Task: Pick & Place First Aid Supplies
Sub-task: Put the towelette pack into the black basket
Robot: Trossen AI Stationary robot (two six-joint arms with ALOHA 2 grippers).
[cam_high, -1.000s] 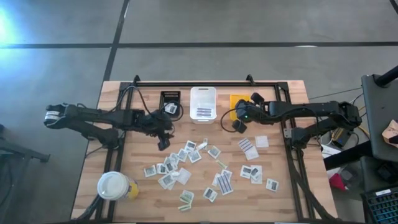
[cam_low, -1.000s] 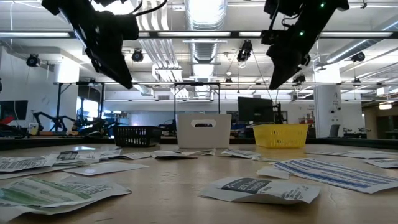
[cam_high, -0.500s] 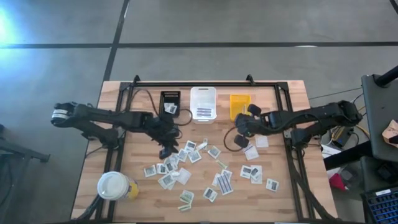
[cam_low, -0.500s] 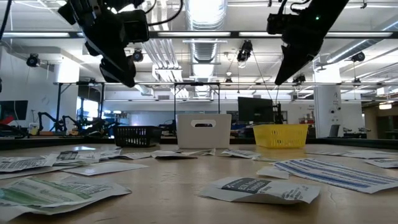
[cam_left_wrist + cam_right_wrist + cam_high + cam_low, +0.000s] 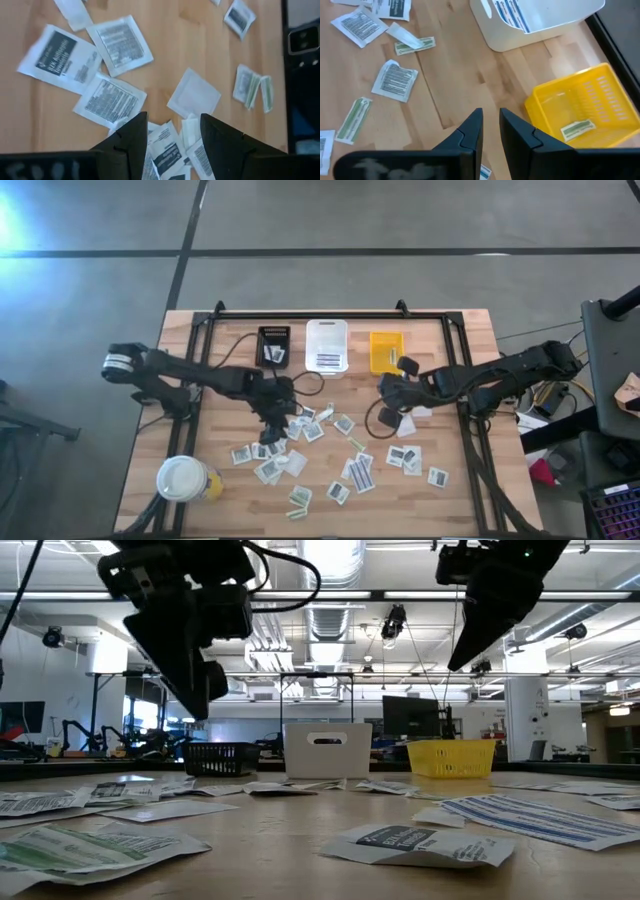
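The first aid supplies [image 5: 300, 450] lie flat and scattered over the middle of the wooden table: white squares with dark print [image 5: 111, 102], blue-striped ones [image 5: 360, 472] and pale yellow-green strips [image 5: 354, 117]. My left gripper [image 5: 275, 422] hangs open above the left part of the scatter, pointing slantwise down, with nothing between its fingers [image 5: 134, 135]. My right gripper [image 5: 385, 416] hovers over bare wood just in front of the yellow bin [image 5: 575, 105]. Its fingers [image 5: 474, 127] stand a narrow gap apart and hold nothing.
Black [image 5: 273, 345], white [image 5: 327, 345] and yellow [image 5: 385, 350] bins stand in a row at the far edge. The white one holds blue-striped packets [image 5: 510, 12], the yellow one a green strip [image 5: 576, 129]. A white-lidded cup [image 5: 183, 478] stands near left.
My left gripper has reached out toward the table's right and near edges and come down over the scattered packets, tipping further down. My right gripper has swung away from the yellow bin toward the near edge. No packet has moved.
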